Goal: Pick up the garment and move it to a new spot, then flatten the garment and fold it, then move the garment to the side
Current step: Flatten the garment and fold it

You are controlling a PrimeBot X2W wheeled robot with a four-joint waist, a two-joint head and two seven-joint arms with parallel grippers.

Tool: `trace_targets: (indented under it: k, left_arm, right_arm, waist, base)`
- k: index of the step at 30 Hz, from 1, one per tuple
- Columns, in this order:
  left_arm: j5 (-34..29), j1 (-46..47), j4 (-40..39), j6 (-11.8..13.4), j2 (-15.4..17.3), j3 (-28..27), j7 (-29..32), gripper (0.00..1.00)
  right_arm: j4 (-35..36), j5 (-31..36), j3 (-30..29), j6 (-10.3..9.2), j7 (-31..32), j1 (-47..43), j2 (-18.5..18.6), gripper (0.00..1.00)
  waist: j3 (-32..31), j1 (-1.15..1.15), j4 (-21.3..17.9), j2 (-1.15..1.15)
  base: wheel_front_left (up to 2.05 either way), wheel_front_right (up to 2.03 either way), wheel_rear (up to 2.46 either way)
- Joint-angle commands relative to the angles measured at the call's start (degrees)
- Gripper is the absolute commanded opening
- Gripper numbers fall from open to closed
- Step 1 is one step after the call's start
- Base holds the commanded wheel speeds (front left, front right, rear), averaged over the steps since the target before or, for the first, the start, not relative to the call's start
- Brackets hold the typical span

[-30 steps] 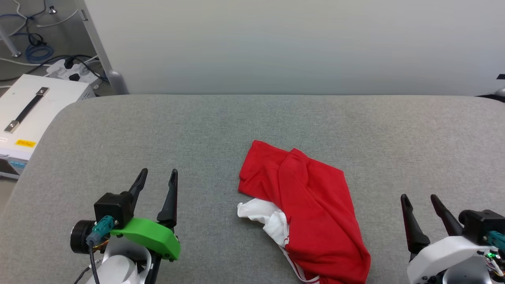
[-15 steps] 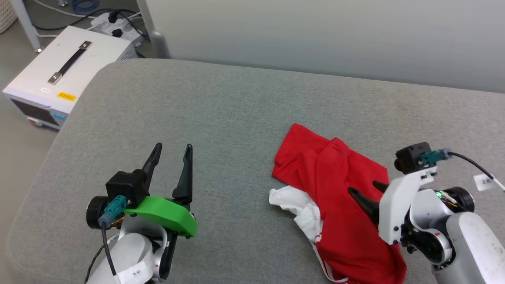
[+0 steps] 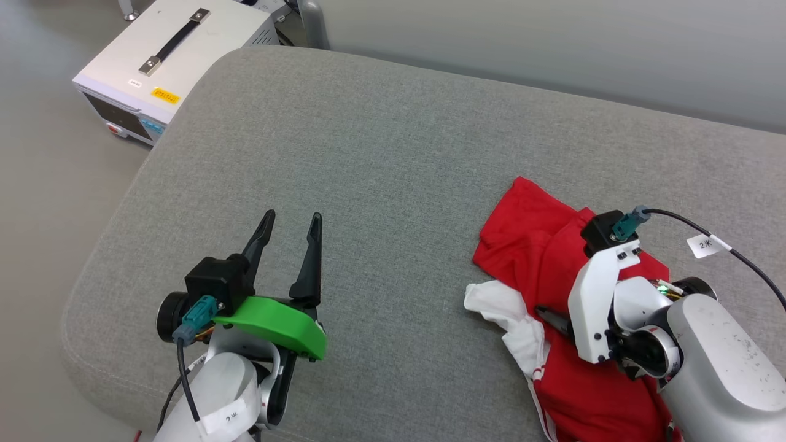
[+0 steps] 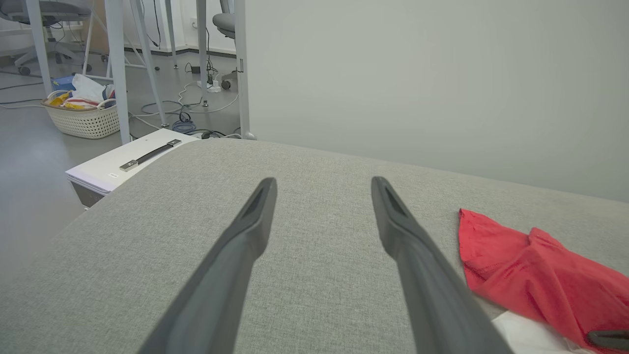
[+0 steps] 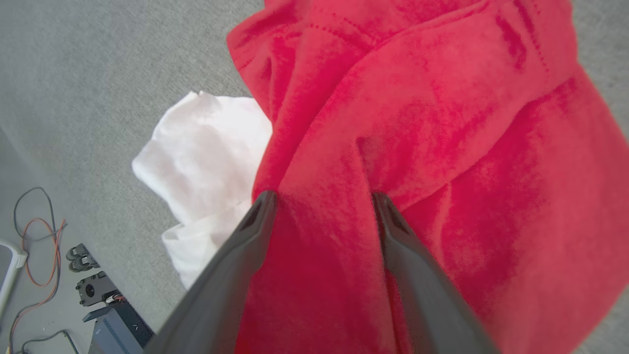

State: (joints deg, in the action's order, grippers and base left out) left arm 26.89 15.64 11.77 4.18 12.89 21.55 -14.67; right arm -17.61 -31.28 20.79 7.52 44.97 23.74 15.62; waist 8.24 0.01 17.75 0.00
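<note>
The garment lies crumpled on the grey padded table, red with a white lining spilling out at its left. My right gripper points down onto it, open. In the right wrist view its two fingertips rest on the red cloth, spread around a raised fold, right gripper, with the white lining just to the left. My left gripper stands open and empty over bare table, well left of the garment. The left wrist view shows the left gripper and the garment off to its right.
A white box with a black handle stands on the floor past the table's far left corner. A pale partition wall runs behind the table. A laundry basket, table legs and cables are on the floor beyond.
The head camera has swung left and down. My right arm has come from the lower right onto the garment, fingers now pointing down at the cloth. The left gripper has shifted a little.
</note>
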Motion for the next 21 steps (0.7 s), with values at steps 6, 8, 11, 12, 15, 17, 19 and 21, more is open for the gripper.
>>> trace_targets:
  k: [6, 8, 11, 12, 15, 17, 19, 21]
  left_arm:
    - [-1.8, -0.8, 1.1, -1.4, -1.0, -2.5, -0.3, 1.0]
    - [-2.3, -1.2, 1.3, -1.6, -1.1, -3.2, -0.3, 1.0]
    - [-2.9, -1.6, 1.6, -1.9, -1.1, -3.9, -0.3, 1.0]
    - [-3.1, -1.8, 1.7, -2.0, -1.2, -4.1, -0.3, 1.0]
    - [-3.4, -2.2, 1.8, -2.2, -1.1, -4.7, -0.3, 1.0]
    - [-3.6, -2.5, 1.9, -2.2, -1.1, -5.0, -0.3, 1.0]
    - [-3.7, -2.8, 1.9, -2.2, -1.0, -5.3, -0.3, 1.0]
    - [-3.8, -3.1, 2.0, -2.2, -0.9, -5.6, -0.3, 1.0]
  right_arm:
    - [1.0, -1.1, 0.6, -0.03, -3.2, 2.8, 0.9, 0.0]
    - [2.1, -1.0, -0.2, -0.03, -4.9, 3.6, 1.4, 0.0]
    - [3.5, -1.0, -2.5, -0.03, -6.7, 4.3, 2.2, 0.0]
    - [4.0, -0.9, -3.7, -0.03, -7.4, 4.3, 2.5, 0.0]
    - [4.9, -0.2, -8.2, -0.03, -9.2, 3.4, 3.6, 0.0]
    - [5.2, 0.1, -12.1, -0.03, -10.2, 1.9, 4.3, 0.0]
    - [5.1, 0.8, -16.5, -0.03, -10.8, -0.2, 4.8, 0.0]
    - [5.2, 1.8, -21.6, -0.03, -11.4, -2.9, 5.0, 0.0]
  waist:
    - [-0.3, -0.01, -0.8, 0.0]
    - [-0.7, -0.01, -1.4, 0.0]
    - [-1.4, -0.01, -2.6, 0.0]
    - [-1.6, -0.01, -3.0, 0.0]
    - [-2.3, -0.01, -4.2, 0.0]
    - [-2.8, -0.01, -5.1, 0.0]
    - [-3.2, -0.01, -5.9, 0.0]
    - [-3.5, -0.01, -6.7, 0.0]
  base:
    - [0.0, 0.0, 0.0]
    - [0.0, 0.0, 0.0]
    - [0.0, 0.0, 0.0]
    - [0.0, 0.0, 0.0]
    - [0.0, 0.0, 0.0]
    - [0.0, 0.0, 0.0]
    - [0.0, 0.0, 0.0]
    - [0.0, 0.0, 0.0]
